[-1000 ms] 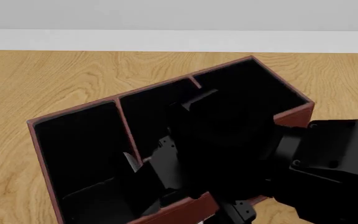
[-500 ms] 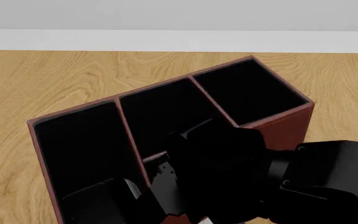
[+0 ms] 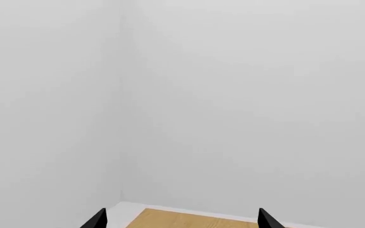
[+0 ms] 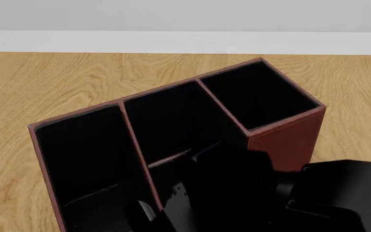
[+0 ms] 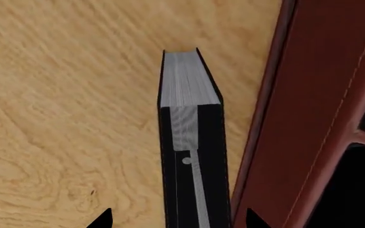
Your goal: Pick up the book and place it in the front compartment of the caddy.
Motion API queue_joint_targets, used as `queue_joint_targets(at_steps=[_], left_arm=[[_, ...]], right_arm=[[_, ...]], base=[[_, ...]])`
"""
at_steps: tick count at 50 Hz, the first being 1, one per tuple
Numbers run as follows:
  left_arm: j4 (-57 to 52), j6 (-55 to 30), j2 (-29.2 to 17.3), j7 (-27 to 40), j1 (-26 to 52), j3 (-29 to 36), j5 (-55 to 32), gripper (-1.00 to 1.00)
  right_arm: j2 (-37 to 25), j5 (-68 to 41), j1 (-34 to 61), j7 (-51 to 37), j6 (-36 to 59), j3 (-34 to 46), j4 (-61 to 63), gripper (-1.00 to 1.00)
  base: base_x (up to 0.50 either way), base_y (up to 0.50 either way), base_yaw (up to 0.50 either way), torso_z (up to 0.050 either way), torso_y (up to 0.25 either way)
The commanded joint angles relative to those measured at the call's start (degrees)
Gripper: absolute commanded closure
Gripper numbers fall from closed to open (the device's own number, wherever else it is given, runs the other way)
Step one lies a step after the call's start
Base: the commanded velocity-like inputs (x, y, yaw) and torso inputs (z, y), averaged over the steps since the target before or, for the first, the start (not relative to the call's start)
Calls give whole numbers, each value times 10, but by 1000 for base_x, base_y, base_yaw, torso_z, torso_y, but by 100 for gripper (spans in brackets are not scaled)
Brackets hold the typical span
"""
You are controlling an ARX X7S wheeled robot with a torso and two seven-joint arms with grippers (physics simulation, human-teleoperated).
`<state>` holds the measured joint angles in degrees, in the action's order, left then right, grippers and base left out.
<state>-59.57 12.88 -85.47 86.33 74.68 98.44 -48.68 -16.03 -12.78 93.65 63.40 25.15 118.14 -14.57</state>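
The book (image 5: 189, 85) has black covers and white-grey page edges. It shows only in the right wrist view, standing on edge on the wood close beside the caddy's red-brown outer wall (image 5: 309, 118). My right gripper (image 5: 179, 219) is open. Its two black fingertips (image 5: 105, 220) straddle the book without touching it, and wood shows between the tip and the cover. In the head view the caddy (image 4: 282, 140) sits skewed, with black-lined compartments. My right arm (image 4: 250, 193) covers its near end and hides the book. My left gripper (image 3: 180, 219) is open on nothing and faces a bare wall.
The wooden table (image 4: 56, 77) runs out past the caddy on the left, right and far sides. Its far edge (image 4: 172, 52) meets a pale floor strip and a grey wall. A thin stepped wall (image 4: 169, 159) divides the caddy's near part.
My right arm has drawn back from over the caddy toward its near side and sunk lower in the head view. This uncovered the middle and far-right compartments. The caddy has not moved.
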Motion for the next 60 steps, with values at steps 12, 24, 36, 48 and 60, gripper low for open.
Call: queue_joint_targets(at_steps=[12,24,36,48,60], left_arm=[[-3,6,4,-8,41,43,17,-100],[4,11,9,-5,38,51,23,-100],[7,13,10,-4,34,54,26,-100],[13,17,11,-4,28,56,29,-100],[11,18,7,-4,26,54,30,-100]], right_arm=[[18,31,-25,2,-7,2,-35,-100],[18,37,-38,-5,-10,7,-44,-100],[26,44,-59,-9,-32,12,-83,-100],[39,48,-73,-4,-51,14,-125,100],[28,51,-58,-5,-32,14,-82,100]], base=[[0,0,0,0,0],[0,0,0,0,0],[0,0,0,0,0],[0,0,0,0,0],[0,0,0,0,0]])
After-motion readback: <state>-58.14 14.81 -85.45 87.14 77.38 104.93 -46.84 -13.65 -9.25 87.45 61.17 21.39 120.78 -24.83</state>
